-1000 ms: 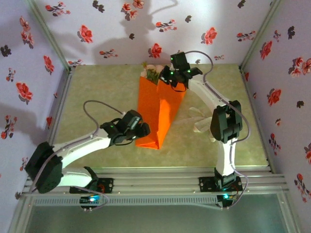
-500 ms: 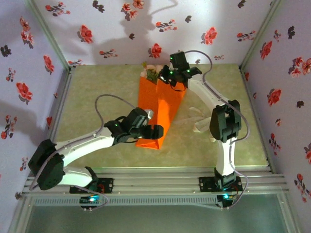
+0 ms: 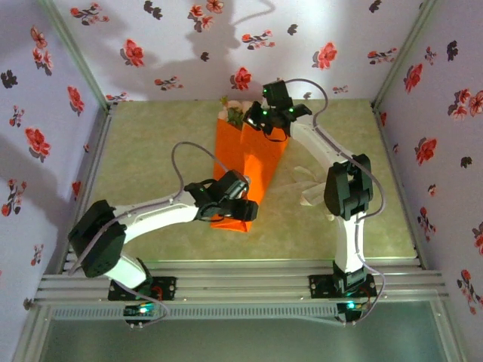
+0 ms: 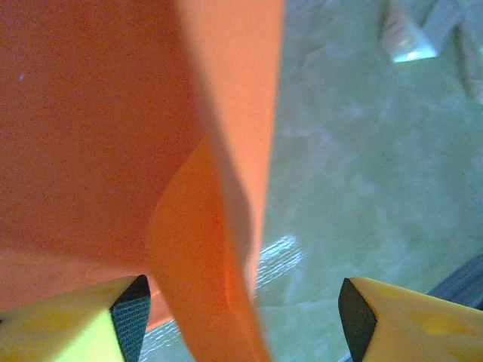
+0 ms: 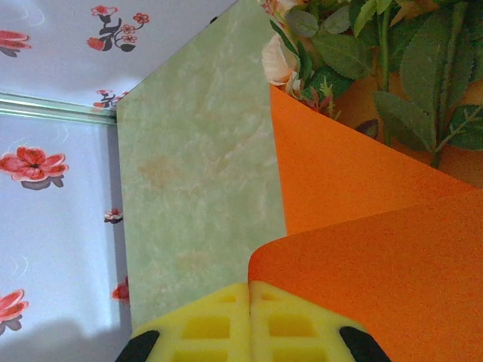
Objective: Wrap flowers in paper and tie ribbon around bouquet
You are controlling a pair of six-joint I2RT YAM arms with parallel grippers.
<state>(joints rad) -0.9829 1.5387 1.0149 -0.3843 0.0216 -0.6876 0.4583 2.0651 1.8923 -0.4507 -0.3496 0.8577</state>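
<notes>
The left gripper (image 3: 243,209) has swung in to the narrow near end of the paper (image 3: 260,162), its jaws apart around a glossy orange fold. The right gripper (image 3: 269,127) is pinched closed on the paper's wide end, with the cream-bloomed, leafy flowers (image 5: 362,45) just beyond its fingertips.

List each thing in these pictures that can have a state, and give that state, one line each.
Paper: folded over the flowers, held up at its far end.
Flowers: inside the paper, blooms and leaves out at its far end.
Ribbon: loose on the table, right of the paper, untied.
Left end effector: open, jaws either side of the paper's near fold.
Right end effector: shut on the paper's far edge.
</notes>
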